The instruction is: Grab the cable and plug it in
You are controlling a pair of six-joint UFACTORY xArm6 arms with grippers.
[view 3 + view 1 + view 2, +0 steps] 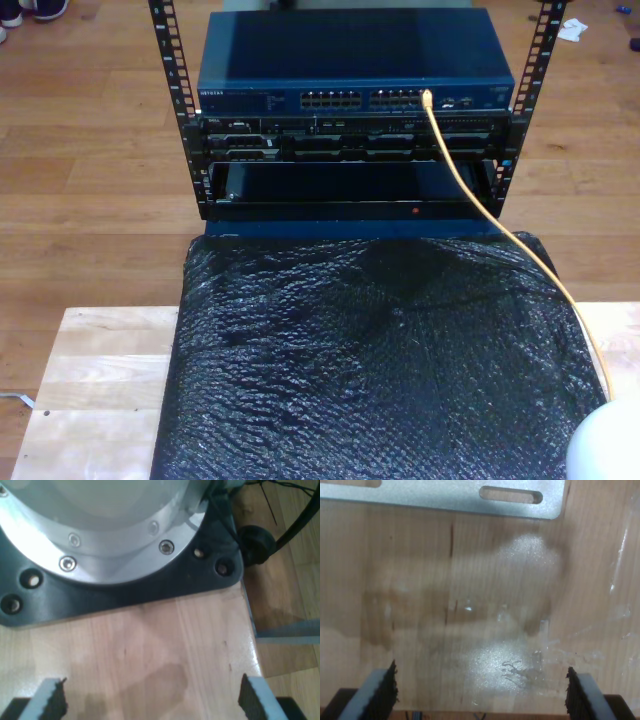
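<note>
Cable (470, 175) is already sitting in a port on the blue network switch (355, 62) at the top centre of the exterior view, then trails down toward that view's lower right over the black sheet (370, 370). My first gripper (152, 697) has its fingers spread with nothing between them, above bare wooden table (165, 645) by a black base plate (125, 592). My second gripper (482, 692) is spread and empty too.
</note>
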